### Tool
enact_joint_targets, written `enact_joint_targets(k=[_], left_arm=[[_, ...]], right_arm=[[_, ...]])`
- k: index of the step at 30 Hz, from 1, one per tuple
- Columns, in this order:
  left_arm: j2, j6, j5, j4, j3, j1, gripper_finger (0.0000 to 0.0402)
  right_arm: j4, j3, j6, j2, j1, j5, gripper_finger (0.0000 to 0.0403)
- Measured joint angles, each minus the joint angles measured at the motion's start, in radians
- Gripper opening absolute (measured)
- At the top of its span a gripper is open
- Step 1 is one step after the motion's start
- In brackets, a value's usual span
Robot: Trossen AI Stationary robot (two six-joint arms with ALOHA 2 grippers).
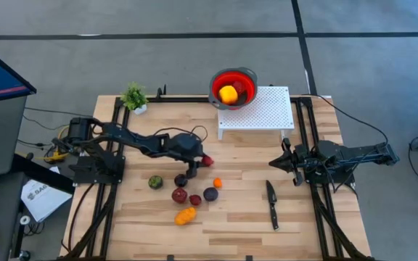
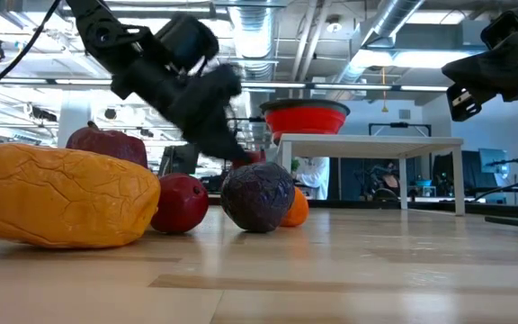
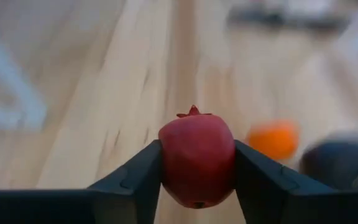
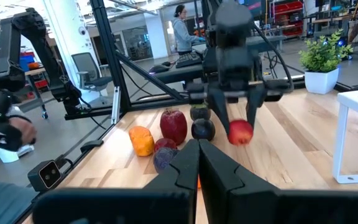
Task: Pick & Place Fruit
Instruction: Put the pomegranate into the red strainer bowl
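A red fruit [image 3: 197,158] sits clamped between the left tool's [image 1: 204,161] fingers [image 3: 135,177] — lifted just above the bench [image 1: 245,210], mid-frame in the high view. Other fruit [image 1: 183,190] lies below it. The right tool [image 1: 278,162] — fingers together — waits at right.

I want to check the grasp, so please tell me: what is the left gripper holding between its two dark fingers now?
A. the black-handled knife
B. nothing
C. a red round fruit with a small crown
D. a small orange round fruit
C: in the left wrist view the left gripper is shut on the red round fruit with a small crown, both dark fingers pressed against its sides.
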Motion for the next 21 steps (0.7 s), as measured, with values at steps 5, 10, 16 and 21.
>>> enact_joint_targets(k=[5,10,16,21], left_arm=[[0.000,-0.014,0.008,0.241,0.000,-0.059,0.0172],[0.000,-0.015,0.008,0.439,0.000,-0.119,0.0156],[0.000,-0.016,0.007,0.605,0.000,-0.173,0.0172],[0.000,-0.097,-0.019,0.625,0.000,-0.191,0.0174]], right_arm=[[0.000,0.000,0.000,0.000,0.000,0.000,0.0006],[0.001,0.000,-0.010,0.000,0.000,0.000,0.0006],[0.141,0.000,0.026,0.000,0.004,0.014,0.0006],[0.356,0.000,0.113,0.021,0.011,0.044,0.0006]])
